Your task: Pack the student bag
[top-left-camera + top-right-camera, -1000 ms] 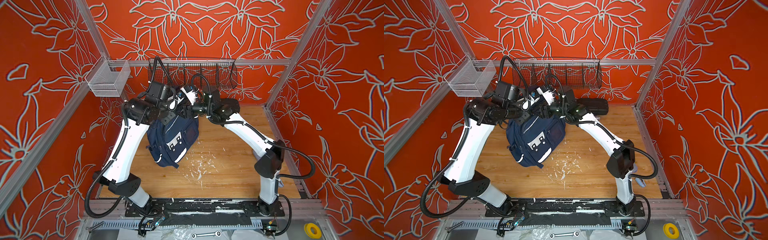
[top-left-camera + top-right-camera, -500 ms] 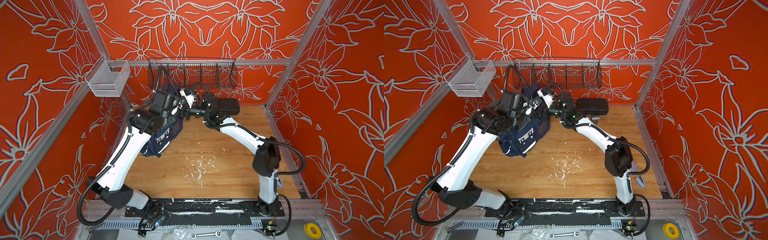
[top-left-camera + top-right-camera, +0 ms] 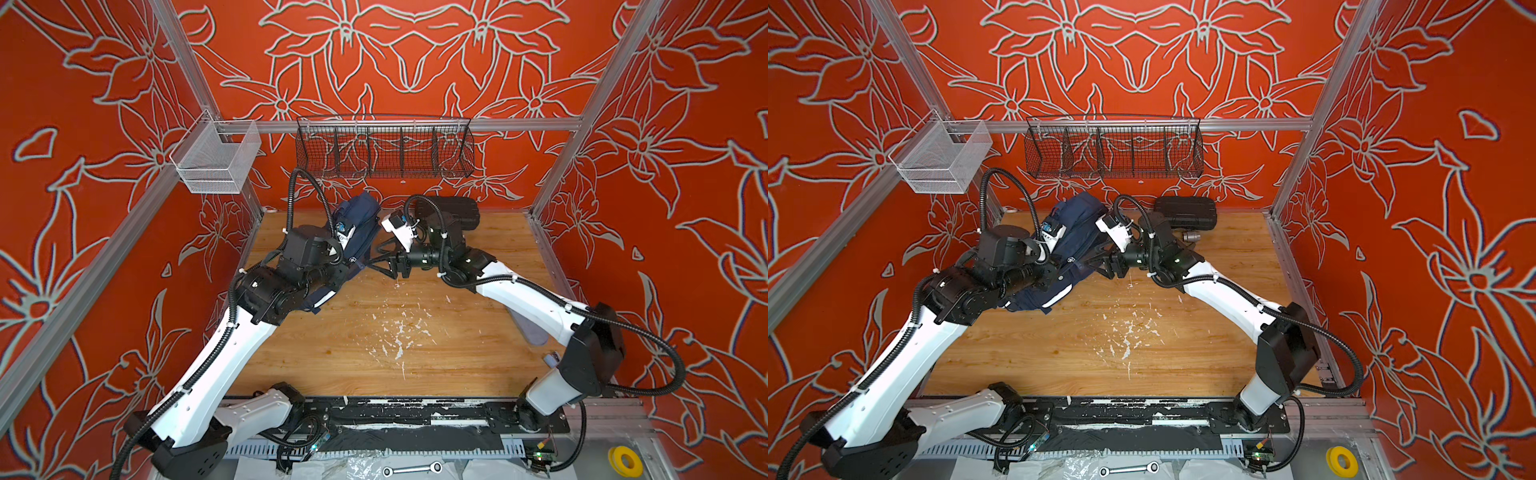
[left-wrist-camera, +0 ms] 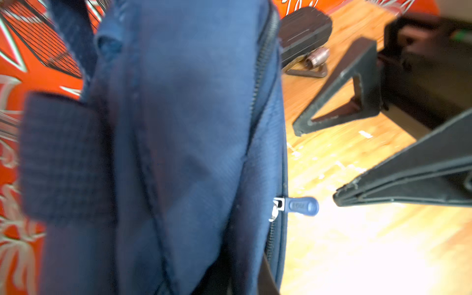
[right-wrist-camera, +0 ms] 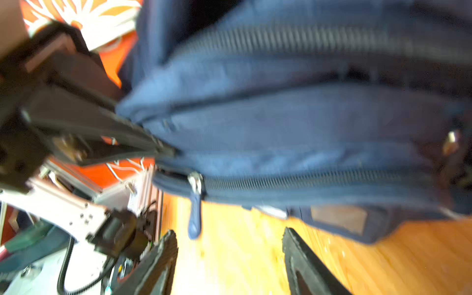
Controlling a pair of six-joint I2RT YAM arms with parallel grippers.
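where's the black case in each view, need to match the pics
In a top view: black case far back, right of middle, partly hidden.
In a top view: same spot, almost fully in sight.
Left wrist: blurred dark ribbed shape just past the zipper edge of the student bag.
Right wrist: not in it.
Shared landmark: the student bag, navy, seen in all four views.

My left gripper (image 5: pixel 164 149) has carried the student bag (image 3: pixel 360 221) rearward and leftward, rotating it edge-on to the top views. My right gripper (image 3: pixel 375 264) has separated from it, jaws apart.
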